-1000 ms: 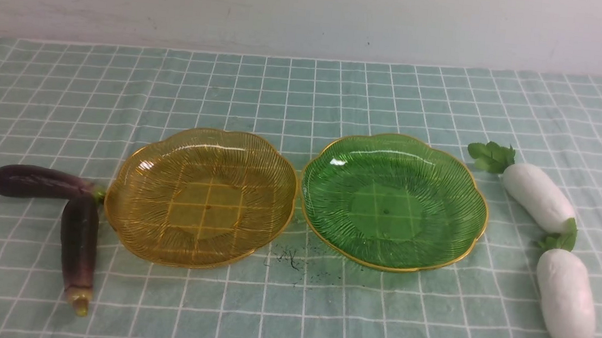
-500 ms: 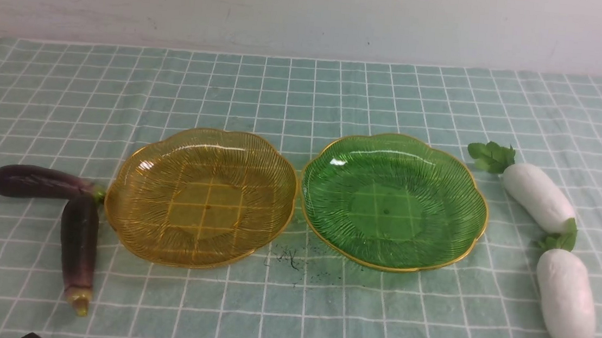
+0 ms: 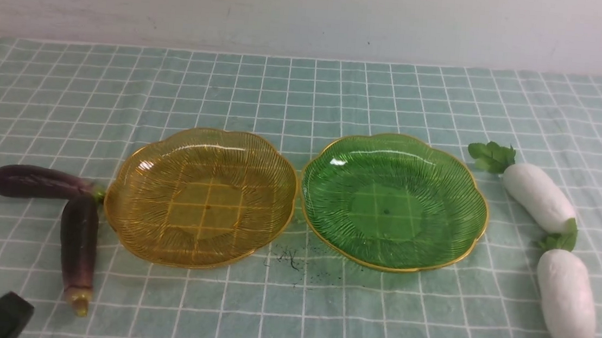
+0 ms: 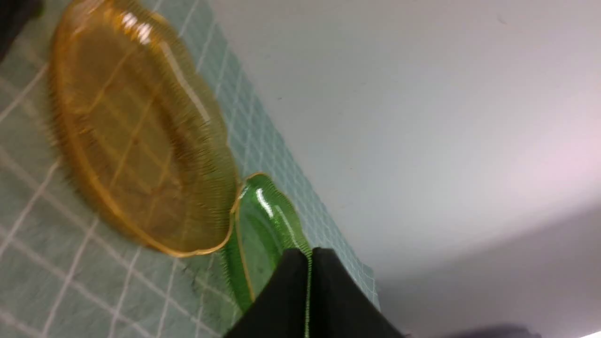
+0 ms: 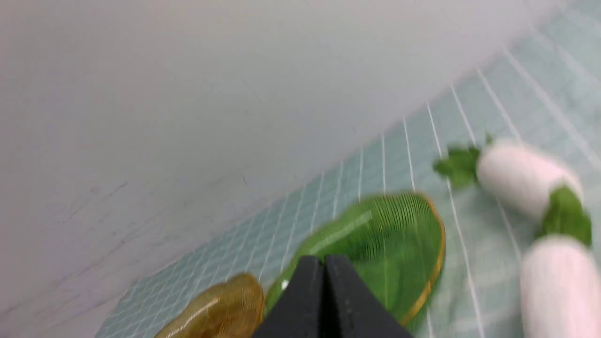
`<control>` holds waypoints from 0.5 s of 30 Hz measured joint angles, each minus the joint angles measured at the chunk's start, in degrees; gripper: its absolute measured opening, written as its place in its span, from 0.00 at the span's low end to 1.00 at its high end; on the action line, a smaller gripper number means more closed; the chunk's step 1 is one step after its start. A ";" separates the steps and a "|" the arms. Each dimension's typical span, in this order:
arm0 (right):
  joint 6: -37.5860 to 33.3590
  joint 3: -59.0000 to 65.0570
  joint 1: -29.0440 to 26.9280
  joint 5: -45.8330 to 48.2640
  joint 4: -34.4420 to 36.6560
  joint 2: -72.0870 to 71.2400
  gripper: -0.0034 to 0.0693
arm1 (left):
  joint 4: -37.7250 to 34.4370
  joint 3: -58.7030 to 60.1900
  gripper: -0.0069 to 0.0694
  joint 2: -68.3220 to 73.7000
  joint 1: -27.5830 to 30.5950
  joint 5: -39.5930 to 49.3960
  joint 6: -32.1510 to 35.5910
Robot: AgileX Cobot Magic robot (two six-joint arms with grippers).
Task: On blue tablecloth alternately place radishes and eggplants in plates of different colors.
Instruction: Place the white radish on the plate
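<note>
Left jaws (image 4: pixel 307 300) — shut, empty.

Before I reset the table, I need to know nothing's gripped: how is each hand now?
Left hand: closed, holding nothing.
Right hand: closed, holding nothing.

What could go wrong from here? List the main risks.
The crossing eggplants touch, so lifting one might drag the other.
The near radish's leaves lie against the far radish; a grip there could catch both.
The left hand is shut, so it could nudge an eggplant unless it opens first.
</note>
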 joint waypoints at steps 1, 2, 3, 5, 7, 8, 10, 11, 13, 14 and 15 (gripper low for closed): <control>-3.69 -2.67 0.00 0.00 0.00 0.77 0.03 | 0.10 -1.97 0.08 1.75 0.00 0.50 1.91; -6.30 -4.68 0.00 0.08 0.00 2.23 0.03 | 0.50 -4.04 0.08 4.14 0.00 1.43 4.15; -8.11 -6.10 0.00 0.31 -0.04 3.88 0.03 | 1.23 -5.22 0.08 7.07 0.00 2.26 5.68; -10.64 -8.26 0.00 1.66 -0.54 7.61 0.03 | 2.60 -6.78 0.08 11.28 0.00 3.97 8.02; -12.62 -11.63 0.00 8.03 -3.05 17.69 0.03 | 6.48 -9.93 0.08 23.17 0.00 9.90 11.66; -12.68 -11.87 0.00 8.64 -3.28 17.69 0.03 | 6.48 -10.17 0.08 23.17 0.00 11.00 11.92; -13.15 -14.55 0.00 15.62 -5.86 27.75 0.03 | 9.54 -12.53 0.08 33.20 0.00 16.76 15.25; -13.26 -15.40 0.00 17.97 -6.77 31.08 0.03 | 10.48 -13.74 0.08 36.70 0.00 19.50 16.58; -13.33 -17.56 0.00 22.34 -9.03 39.12 0.03 | 12.23 -15.86 0.08 45.01 0.00 23.21 19.60; -13.37 -19.33 0.00 24.47 -10.70 44.38 0.03 | 12.87 -17.36 0.08 50.37 0.00 24.83 21.18; -13.37 -20.78 0.00 25.44 -11.62 47.96 0.03 | 13.19 -18.36 0.08 53.91 0.00 25.31 22.12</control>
